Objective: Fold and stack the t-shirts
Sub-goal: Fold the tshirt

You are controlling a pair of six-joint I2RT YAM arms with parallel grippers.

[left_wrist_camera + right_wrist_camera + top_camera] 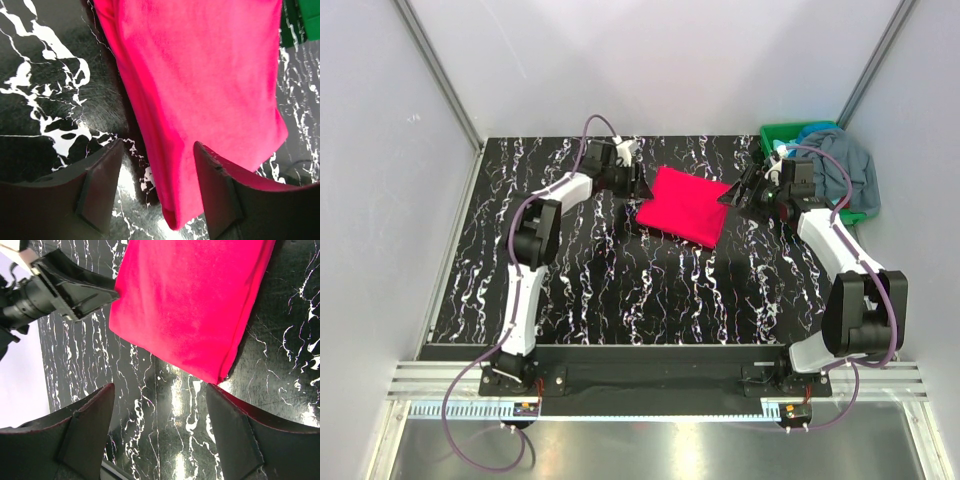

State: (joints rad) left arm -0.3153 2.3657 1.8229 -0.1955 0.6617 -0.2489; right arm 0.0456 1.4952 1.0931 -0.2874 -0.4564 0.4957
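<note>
A bright pink-red t-shirt (682,205) lies folded into a rectangle on the black marbled table, with a gripper at each end. My left gripper (638,188) is at its left edge. In the left wrist view its jaws (157,145) stand open astride a corner of the shirt (200,75), without pinching it. My right gripper (735,195) is at the shirt's right corner. It is open (160,386), with only table between its fingers and the shirt (190,305) just beyond them. A slate grey-blue t-shirt (848,165) hangs crumpled over the bin.
A green plastic bin (790,132) stands at the table's back right corner, right behind my right arm. White walls close in the table on the left, back and right. The left gripper's fingers (85,287) also show in the right wrist view.
</note>
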